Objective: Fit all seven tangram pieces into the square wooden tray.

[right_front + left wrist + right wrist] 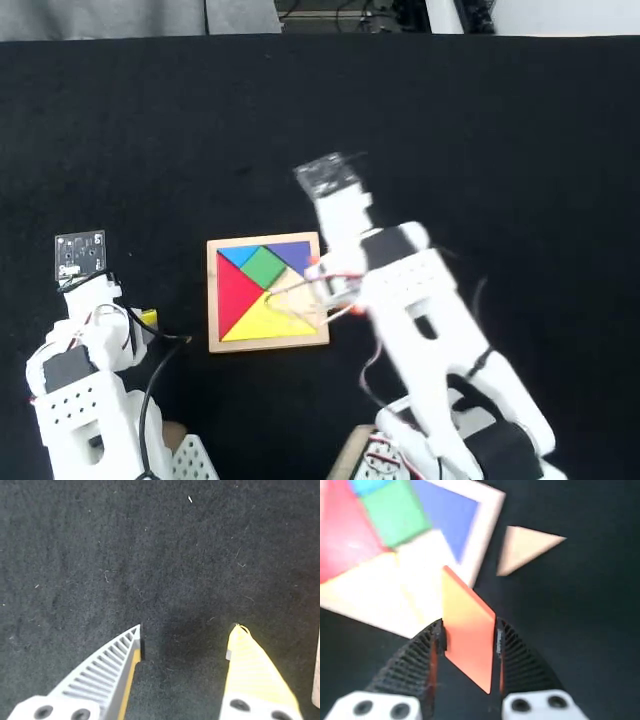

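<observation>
Right gripper (pixel 468 630) first: my two black ribbed fingers are closed narrowly on an orange parallelogram (pixel 468 635). They pinch it by its two long edges, so it stands tilted between them. Its far corner reaches over the rim of the square wooden tray (pixel 489 524) on the tray's right side. Whether it touches the wood I cannot tell. From the high view my right arm leans over that same side of the tray and covers part of the rim.

Five pieces lie flat in the tray:
- a red triangle (pixel 234 290) along the left side
- a yellow triangle (pixel 262 322) along the side nearest my bases
- a green square (pixel 263 266) at the middle of the far side
- a light blue triangle (pixel 236 256) in the far left corner, next to the square
- a dark blue piece (pixel 293 252) on the square's other side

Between the green square, the dark blue piece and the yellow triangle, the tray's pale floor shows bare. A tan triangle (pixel 526 546) lies outside the tray on the black cloth (pixel 470 130), just beside the rim.

My left gripper (pixel 187 629) hangs low over the cloth, well off to the tray's left. Its white finger and its yellow finger are spread wide apart. A small dark circuit board (pixel 80 254) on that wrist carries pale markings too small for me to read.
</observation>
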